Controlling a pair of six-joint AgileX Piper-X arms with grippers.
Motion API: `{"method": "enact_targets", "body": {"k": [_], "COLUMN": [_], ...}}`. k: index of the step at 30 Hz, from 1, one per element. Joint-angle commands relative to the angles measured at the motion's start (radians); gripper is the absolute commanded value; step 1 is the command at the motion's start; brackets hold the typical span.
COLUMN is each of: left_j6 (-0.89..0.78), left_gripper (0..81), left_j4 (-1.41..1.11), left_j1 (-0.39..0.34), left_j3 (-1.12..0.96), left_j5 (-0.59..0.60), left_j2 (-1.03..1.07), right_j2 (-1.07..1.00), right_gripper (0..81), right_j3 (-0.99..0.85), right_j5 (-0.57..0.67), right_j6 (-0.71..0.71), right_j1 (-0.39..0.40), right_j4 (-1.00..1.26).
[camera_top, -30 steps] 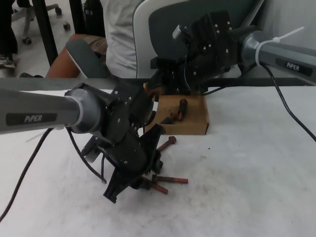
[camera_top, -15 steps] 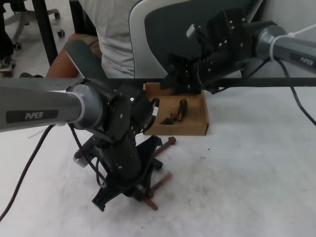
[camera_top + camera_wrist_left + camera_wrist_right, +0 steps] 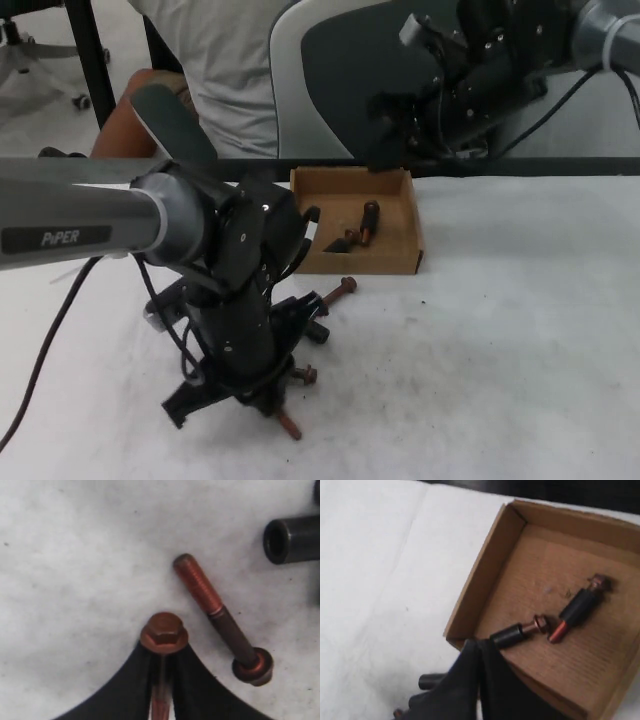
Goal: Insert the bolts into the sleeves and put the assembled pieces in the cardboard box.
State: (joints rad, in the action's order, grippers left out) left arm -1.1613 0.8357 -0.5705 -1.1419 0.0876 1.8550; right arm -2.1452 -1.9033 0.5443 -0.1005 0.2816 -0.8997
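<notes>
My left gripper (image 3: 163, 649) is shut on a copper bolt (image 3: 164, 631), whose hex head sticks out past the fingertips. In the high view this gripper (image 3: 272, 403) points down at the near table, with the held bolt (image 3: 289, 426) showing beneath it. A second bolt (image 3: 220, 620) lies loose beside it, and a black sleeve (image 3: 292, 539) lies a little farther off. My right gripper (image 3: 479, 649) is shut on nothing, and it hangs above the cardboard box (image 3: 482, 582). Two assembled pieces (image 3: 519, 633) (image 3: 577, 607) lie inside the box. From the high view, the right gripper (image 3: 383, 152) hovers over the box's far wall (image 3: 350, 173).
Another loose bolt (image 3: 340, 290) lies on the table just in front of the box. A bolt head (image 3: 303, 375) shows by the left gripper. A seated person in a chair is behind the bench's far edge. The right half of the white table is free.
My left gripper has closed on one of the loose bolts and shifted toward the near edge. The right arm has risen and drawn back to the right, away from the box.
</notes>
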Motion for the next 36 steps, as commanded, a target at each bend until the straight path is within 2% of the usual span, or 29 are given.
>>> {"method": "enact_targets", "body": {"k": [1,7,14,20,24,29,32,34,36], "left_j6": [0.068,0.215,0.431,0.492,0.561,0.718,0.766,0.800,0.854], "left_gripper": [0.8,0.8,0.8,0.8,0.8,0.8,0.8,0.8,0.8], "left_j4": [0.025,-0.063,-0.188,-0.362,-0.545,-0.820,-0.823,-0.796,-0.760], "left_j1": [0.001,0.001,0.000,0.000,0.000,0.000,0.000,0.000,0.000], "left_j3": [0.012,0.038,0.167,0.359,0.505,0.649,0.687,0.707,0.718], "left_j5": [-0.082,-0.150,-0.268,-0.276,-0.171,0.074,0.126,0.149,0.179], "left_j2": [-0.023,-0.130,-0.331,-0.584,-0.802,-1.075,-1.197,-1.258,-1.301], "right_j2": [0.026,0.034,0.034,0.034,0.034,0.034,0.031,0.030,0.030], "right_gripper": [0.2,0.2,0.2,0.2,0.2,0.2,0.5,4.8,13.2], "right_j3": [0.000,0.000,0.000,0.000,0.000,0.000,0.000,0.000,0.000], "right_j5": [-0.002,-0.022,-0.258,-0.399,-0.435,-0.435,-0.435,-0.435,-0.435], "right_j6": [0.069,0.162,0.199,0.216,0.228,0.242,0.242,0.242,0.242], "right_j1": [0.020,0.103,0.230,0.294,0.313,0.335,0.347,0.354,0.360], "right_j4": [-0.096,-0.229,-0.315,-0.353,-0.389,-0.410,-0.415,-0.415,-0.412]}}
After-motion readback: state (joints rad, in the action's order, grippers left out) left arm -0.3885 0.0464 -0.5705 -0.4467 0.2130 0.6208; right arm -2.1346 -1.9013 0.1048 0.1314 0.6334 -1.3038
